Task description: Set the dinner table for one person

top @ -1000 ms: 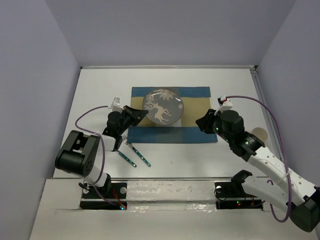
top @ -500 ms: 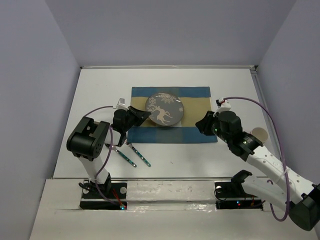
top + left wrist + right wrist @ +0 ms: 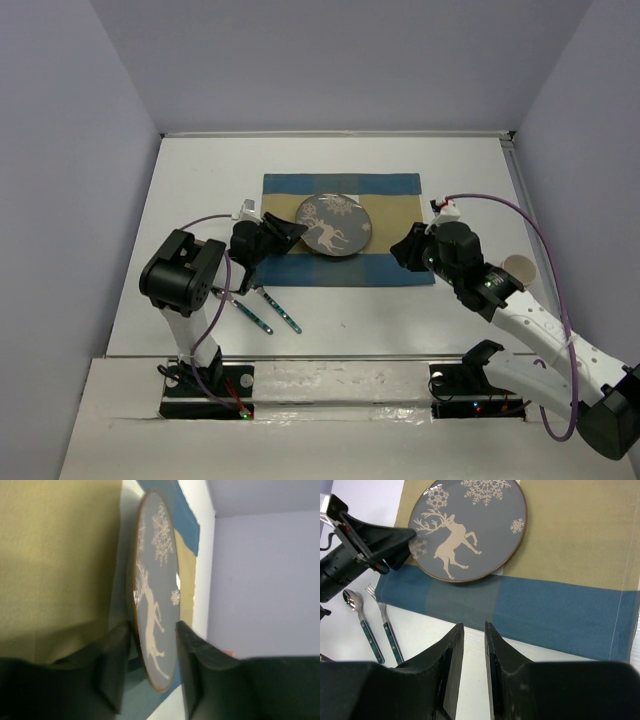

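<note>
Top external view | left gripper [image 3: 296, 232] straddled the deer plate's [image 3: 335, 226] left rim, clamped or loose I couldn't tell | plate lay on the placemat [image 3: 340, 271], mid dinner table [image 3: 200, 190] | right gripper [image 3: 398, 248] hovered by the placemat's right edge, jaws narrowly parted, empty

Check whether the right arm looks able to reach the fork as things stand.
Probably yes: nothing stands between the right gripper and the fork, and its jaws hold nothing, though the left arm hangs close to the fork's head.

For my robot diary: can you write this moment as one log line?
left gripper: jaws astride plate rim | plate: on placemat | right gripper: empty, hovering | fork, spoon: on dinner table
</note>
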### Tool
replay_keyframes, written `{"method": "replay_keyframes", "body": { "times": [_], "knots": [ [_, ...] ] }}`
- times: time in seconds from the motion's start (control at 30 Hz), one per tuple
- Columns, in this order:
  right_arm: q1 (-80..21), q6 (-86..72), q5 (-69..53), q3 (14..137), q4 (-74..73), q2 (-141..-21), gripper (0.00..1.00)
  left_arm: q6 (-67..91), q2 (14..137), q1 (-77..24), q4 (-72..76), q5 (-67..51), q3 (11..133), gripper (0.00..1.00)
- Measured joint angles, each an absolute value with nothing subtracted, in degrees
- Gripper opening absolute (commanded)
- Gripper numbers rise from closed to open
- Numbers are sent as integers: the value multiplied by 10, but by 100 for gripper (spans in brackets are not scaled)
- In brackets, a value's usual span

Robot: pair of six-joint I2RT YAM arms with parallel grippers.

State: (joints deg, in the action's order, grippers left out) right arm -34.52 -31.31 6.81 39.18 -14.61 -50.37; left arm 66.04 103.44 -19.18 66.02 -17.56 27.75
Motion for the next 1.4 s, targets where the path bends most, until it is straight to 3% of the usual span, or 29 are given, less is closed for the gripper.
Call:
{"method": "replay_keyframes", "body": {
  "times": [0.13, 0.4, 0.87, 1.1, 1.27, 1.4],
  "knots": [
    [-345, -315, 67, 384, -147, -501, 30, 673, 1034, -192, 693, -172, 277, 99],
    [-345, -315, 102, 386, -191, -479, 31, 684, 1025, -192, 707, -171, 263, 99],
    [-334, -346, 244, 401, -317, -429, 30, 601, 817, -195, 568, -123, 256, 99],
    [-328, -363, 314, 428, -363, -429, 38, 578, 800, -197, 521, -120, 239, 99],
    [-288, -371, 376, 446, -406, -432, 38, 531, 674, -227, 435, -102, 232, 99],
    [-213, -374, 395, 457, -411, -457, 40, 476, 507, -263, 366, -91, 256, 99]
  ]
}}
